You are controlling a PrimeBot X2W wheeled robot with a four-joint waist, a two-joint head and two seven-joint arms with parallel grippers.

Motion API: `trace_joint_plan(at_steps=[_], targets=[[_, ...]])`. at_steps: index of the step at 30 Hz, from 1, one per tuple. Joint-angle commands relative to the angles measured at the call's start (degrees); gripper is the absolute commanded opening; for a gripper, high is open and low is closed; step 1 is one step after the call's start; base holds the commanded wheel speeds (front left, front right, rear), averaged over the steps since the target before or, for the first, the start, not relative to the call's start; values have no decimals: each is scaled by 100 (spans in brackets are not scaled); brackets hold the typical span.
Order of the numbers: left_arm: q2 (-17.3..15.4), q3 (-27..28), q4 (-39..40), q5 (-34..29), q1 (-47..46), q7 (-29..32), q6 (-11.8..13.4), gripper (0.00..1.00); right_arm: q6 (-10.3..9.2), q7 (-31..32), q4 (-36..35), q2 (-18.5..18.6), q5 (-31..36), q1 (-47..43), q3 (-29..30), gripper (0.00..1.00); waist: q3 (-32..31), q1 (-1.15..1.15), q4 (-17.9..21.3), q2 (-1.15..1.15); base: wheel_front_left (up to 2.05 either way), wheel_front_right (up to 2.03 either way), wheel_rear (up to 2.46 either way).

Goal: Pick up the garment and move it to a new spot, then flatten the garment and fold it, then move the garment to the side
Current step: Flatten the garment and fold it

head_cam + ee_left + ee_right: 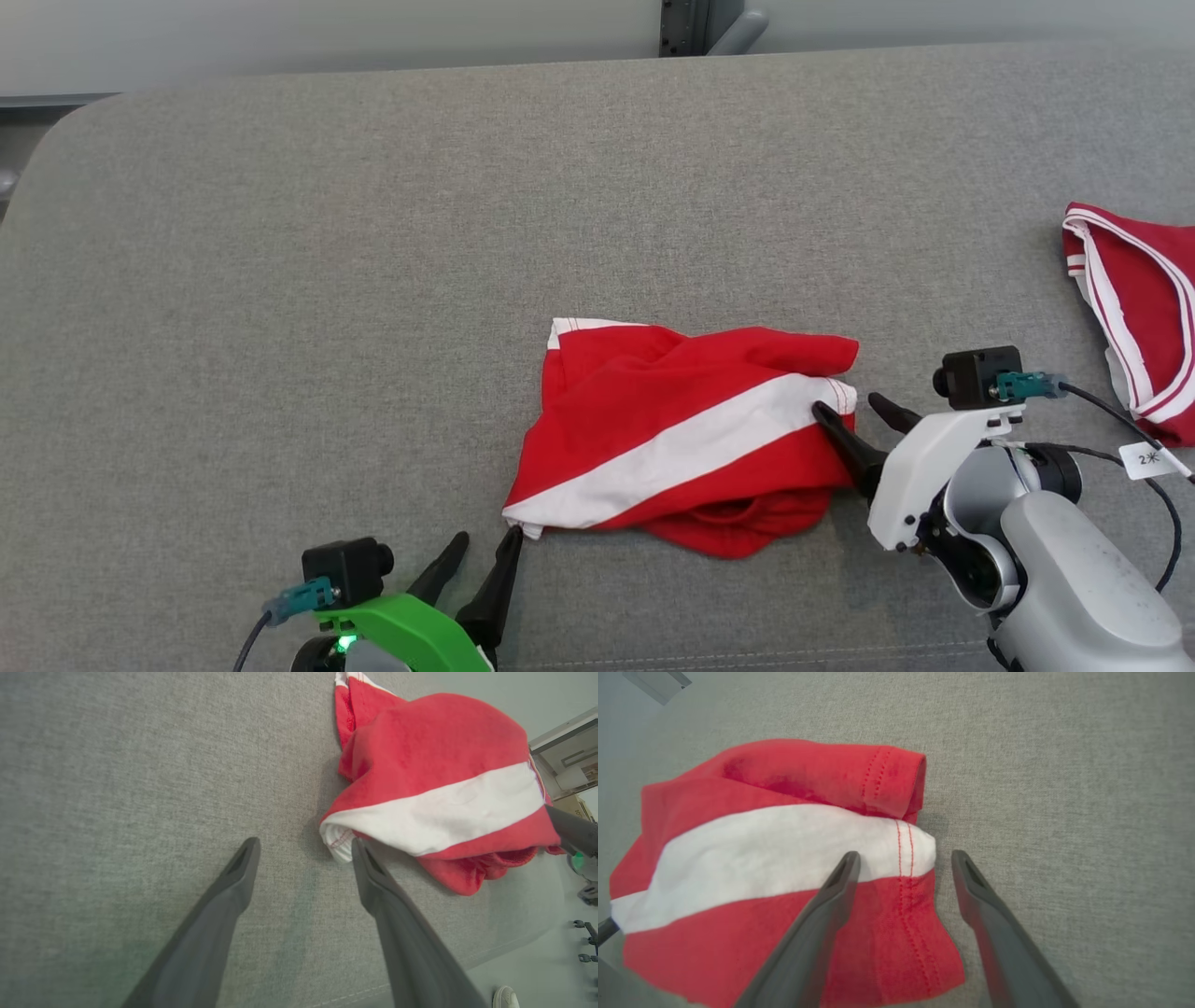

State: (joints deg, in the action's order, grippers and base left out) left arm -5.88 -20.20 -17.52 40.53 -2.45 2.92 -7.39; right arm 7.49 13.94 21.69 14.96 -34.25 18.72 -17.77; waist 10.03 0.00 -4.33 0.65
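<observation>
Since it lies bunched by the front edge of the cushion (280,280), garment (681,439): I bracket it;
left gripper (487,537): wide, at its near corner;
right gripper (845,403): wide, straddling its hem

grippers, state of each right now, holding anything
Left gripper: open, holding nothing, one fingertip beside the garment at its near corner.
Right gripper: open, astride the garment's hemmed edge, not gripping it.
</observation>
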Motion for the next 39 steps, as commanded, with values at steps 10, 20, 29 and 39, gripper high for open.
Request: trace_joint_plan(at_steps=[10,20,29,39], targets=[[-162,-356,-294,316,-404,-75,-11,100,-1,-266,512,52,-202,414,-447,100,-4,0,10,-65,0,0,0],[-216,-555,-425,494,-495,-126,-11,100,-1,-468,803,107,-411,593,-718,16,20,0,-11,-65,0,0,0],[-246,-753,-344,884,-544,20,-12,100,-1,-597,963,174,-583,673,-902,0,27,0,-27,-65,0,0,0],[-369,-888,-307,1272,-622,-13,-12,100,-2,-800,1065,273,-668,777,-993,0,39,0,-12,-65,0,0,0]])
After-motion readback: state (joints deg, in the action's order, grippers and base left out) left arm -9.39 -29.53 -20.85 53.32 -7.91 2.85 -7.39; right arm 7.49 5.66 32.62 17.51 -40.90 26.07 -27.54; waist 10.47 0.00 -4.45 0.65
